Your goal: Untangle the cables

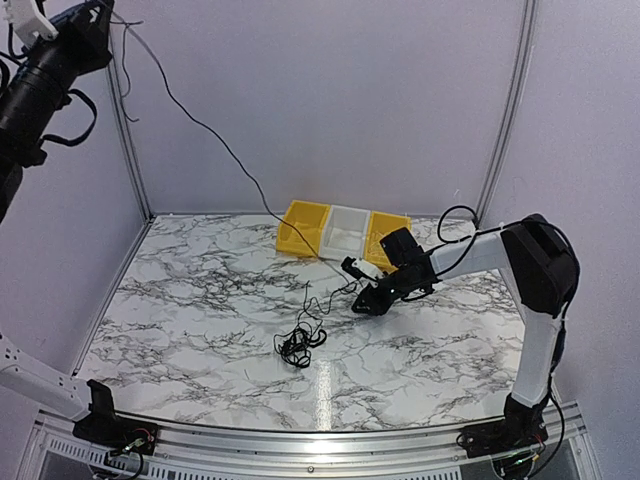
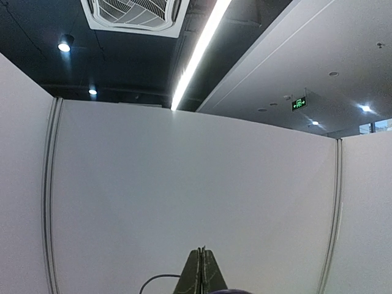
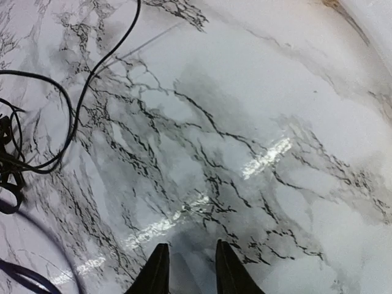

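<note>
While left arm was raised high at far left, left gripper (image 2: 202,272) was closed, fingertips pressed together. It was probably pinching long strand (image 1: 220,142), though the grip point was not clearly visible. Strand ran down to marble table (image 1: 180,300), landing near row of bins (image 1: 303,228) at far edge. Knot of black cables (image 1: 297,345) lay near table centre. Right gripper (image 3: 191,248) hovered low, right of knot, jaws parted, nothing between them.
</note>
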You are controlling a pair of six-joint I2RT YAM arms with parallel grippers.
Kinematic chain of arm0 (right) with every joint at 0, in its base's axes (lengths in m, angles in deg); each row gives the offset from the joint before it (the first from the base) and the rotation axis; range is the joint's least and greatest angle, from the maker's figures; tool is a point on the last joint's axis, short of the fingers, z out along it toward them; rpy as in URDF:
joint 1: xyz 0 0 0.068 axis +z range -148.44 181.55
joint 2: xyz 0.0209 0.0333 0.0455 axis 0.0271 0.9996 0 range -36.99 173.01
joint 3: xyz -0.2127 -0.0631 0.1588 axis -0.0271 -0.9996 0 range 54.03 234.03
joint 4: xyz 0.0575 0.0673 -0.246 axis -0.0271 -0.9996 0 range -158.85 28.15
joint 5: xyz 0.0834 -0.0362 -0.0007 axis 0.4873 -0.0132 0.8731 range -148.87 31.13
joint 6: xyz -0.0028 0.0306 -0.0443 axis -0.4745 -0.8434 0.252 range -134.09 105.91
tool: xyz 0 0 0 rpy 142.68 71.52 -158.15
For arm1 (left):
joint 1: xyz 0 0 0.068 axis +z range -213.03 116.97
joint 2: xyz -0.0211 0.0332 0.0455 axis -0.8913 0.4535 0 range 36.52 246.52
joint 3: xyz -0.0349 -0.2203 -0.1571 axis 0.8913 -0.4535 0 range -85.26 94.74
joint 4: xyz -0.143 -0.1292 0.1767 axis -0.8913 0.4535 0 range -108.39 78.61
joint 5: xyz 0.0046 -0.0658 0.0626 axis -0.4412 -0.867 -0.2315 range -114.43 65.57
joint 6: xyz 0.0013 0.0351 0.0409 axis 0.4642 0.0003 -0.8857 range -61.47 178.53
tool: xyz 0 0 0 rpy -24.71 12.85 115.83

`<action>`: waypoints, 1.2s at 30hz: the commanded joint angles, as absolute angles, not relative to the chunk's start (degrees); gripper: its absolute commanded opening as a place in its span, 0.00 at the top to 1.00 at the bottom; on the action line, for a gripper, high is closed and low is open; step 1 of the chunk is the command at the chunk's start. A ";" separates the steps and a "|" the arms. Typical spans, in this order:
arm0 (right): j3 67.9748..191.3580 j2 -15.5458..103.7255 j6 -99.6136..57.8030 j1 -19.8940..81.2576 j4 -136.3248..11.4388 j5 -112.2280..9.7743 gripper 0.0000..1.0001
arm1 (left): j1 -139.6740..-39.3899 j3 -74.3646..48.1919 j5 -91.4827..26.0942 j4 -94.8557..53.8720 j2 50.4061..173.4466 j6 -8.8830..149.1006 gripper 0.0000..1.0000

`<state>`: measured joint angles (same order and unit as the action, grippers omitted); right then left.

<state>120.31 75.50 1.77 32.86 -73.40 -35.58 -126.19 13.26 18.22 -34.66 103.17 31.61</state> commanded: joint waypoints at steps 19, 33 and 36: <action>122.52 72.68 3.05 28.10 -77.60 -35.33 0.56 | -126.31 21.85 24.31 -20.72 102.79 26.87 1.00; 126.01 55.83 12.12 28.10 -92.36 -31.14 0.33 | -116.91 9.83 13.87 -5.02 110.02 47.79 1.00; 123.26 50.36 13.39 28.10 -92.82 -32.32 0.33 | -114.39 13.42 9.69 -3.99 115.09 49.86 1.00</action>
